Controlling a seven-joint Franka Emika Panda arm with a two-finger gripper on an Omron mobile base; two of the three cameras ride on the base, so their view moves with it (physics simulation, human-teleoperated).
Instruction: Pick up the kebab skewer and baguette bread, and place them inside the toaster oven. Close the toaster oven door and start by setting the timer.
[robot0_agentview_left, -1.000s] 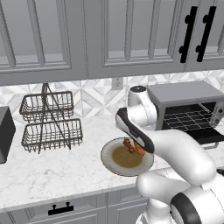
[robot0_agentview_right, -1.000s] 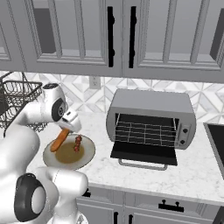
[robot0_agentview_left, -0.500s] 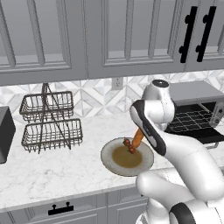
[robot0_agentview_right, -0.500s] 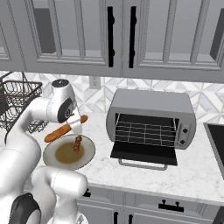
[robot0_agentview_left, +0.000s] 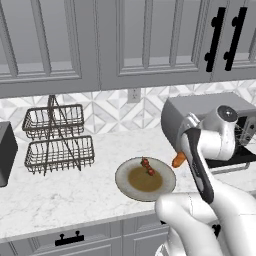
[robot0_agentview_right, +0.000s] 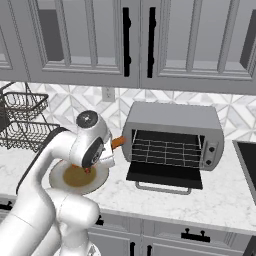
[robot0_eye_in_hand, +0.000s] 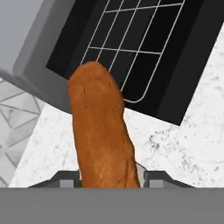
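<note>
Facing the toaster oven (robot0_agentview_right: 172, 131), its door (robot0_agentview_right: 165, 176) down and the rack bare, I carry the baguette bread (robot0_eye_in_hand: 101, 127) clamped in my gripper (robot0_eye_in_hand: 111, 177). Stiff, light, long, it probably levers if held near one end. It juts ahead, tip at the cavity's corner.

Left base view looks down from behind the arm's left; right base view does the same from its right. Both share the marble table (robot0_agentview_left: 75, 185), the round plate (robot0_agentview_left: 145, 179) and the toaster oven (robot0_agentview_right: 172, 135). Hand view sits very close, looking along the baguette bread (robot0_eye_in_hand: 103, 131) toward the oven's wire rack (robot0_eye_in_hand: 127, 52).
</note>
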